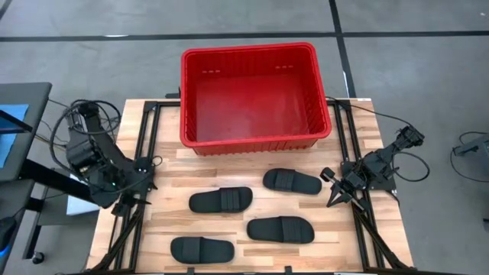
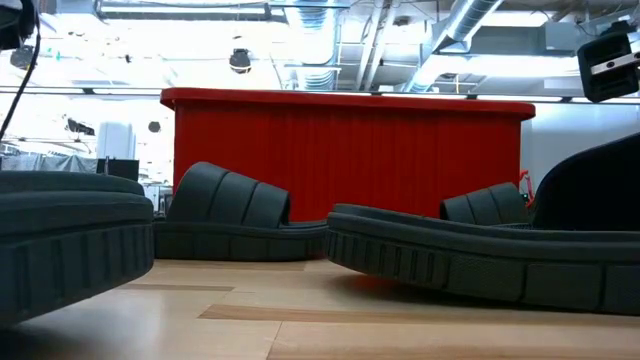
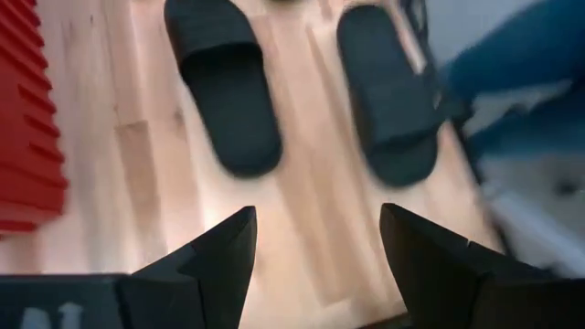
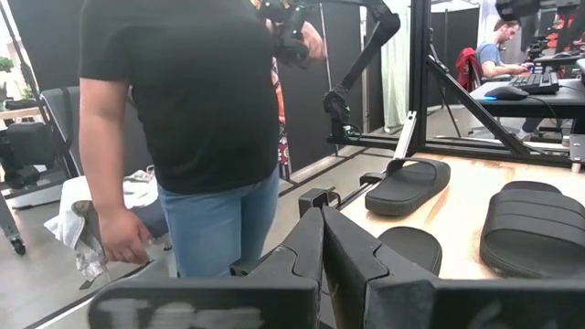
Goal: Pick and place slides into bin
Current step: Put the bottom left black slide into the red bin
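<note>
Four matte black rubber slide sandals (image 1: 221, 200) lie on the wooden worktop (image 1: 359, 141), between the two sets of fingers, no lettering readable. The left fingers (image 3: 315, 251) are spread apart; the right fingers (image 4: 322, 249) are pressed together, empty. Beyond both stands one large red plastic bin (image 1: 256, 95); a person in a black shirt (image 4: 174, 100) stands past the right fingers.

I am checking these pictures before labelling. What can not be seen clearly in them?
- Low view: the bin hides its own inside; only the front wall shows.
- Low view: the nearest slide is cut off by the left edge.
- Left wrist view: two slides are blurred; the strap ribs cannot be made out.
- Right wrist view: the person is cut off at the top.
</note>
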Controlling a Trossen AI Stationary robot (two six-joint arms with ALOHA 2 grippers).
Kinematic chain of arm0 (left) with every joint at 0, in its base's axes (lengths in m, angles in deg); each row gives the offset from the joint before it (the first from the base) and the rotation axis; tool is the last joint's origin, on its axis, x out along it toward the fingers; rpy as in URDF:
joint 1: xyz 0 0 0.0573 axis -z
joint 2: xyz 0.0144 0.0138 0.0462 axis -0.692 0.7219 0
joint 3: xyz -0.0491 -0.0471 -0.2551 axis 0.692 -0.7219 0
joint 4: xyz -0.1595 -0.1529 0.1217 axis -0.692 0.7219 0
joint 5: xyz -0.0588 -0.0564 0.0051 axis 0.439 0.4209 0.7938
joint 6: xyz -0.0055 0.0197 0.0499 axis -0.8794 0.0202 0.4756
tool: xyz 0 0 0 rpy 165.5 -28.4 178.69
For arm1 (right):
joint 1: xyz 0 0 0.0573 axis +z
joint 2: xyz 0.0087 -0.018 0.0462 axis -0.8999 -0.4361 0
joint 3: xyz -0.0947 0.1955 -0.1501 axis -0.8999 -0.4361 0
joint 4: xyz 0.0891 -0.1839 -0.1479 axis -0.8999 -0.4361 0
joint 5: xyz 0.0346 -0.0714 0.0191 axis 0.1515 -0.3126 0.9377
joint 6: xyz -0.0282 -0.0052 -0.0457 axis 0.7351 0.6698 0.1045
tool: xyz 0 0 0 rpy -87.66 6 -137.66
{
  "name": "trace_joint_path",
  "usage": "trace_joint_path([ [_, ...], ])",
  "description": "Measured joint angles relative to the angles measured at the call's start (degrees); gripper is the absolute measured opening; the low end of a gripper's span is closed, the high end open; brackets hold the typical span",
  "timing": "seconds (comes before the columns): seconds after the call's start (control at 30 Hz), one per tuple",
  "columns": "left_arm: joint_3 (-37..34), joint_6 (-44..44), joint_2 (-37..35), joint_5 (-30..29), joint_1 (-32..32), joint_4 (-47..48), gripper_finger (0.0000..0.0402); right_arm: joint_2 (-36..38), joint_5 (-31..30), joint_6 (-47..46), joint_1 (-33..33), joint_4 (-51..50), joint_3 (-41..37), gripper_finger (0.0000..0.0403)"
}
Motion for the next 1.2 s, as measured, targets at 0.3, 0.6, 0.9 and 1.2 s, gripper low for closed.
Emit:
trace_joint_path([
  [0.3,0.00,15.28,6.28,-10.27,-1.48,2.80,0.0225,-0.01,-0.02,0.00,0.00,0.00,0.00,0.0000],
  [0.6,-0.01,20.12,7.19,-8.25,-3.15,0.24,0.0225,0.01,-0.01,0.02,0.00,0.00,0.01,0.0000],
  [0.9,-7.40,9.24,7.02,2.75,-2.05,-16.98,0.0225,0.00,-0.01,0.00,0.00,0.00,0.01,0.0000],
  [1.2,-12.80,-10.73,6.23,8.79,2.78,-26.20,0.0225,0.01,0.01,0.00,0.00,0.00,0.01,0.0000],
])
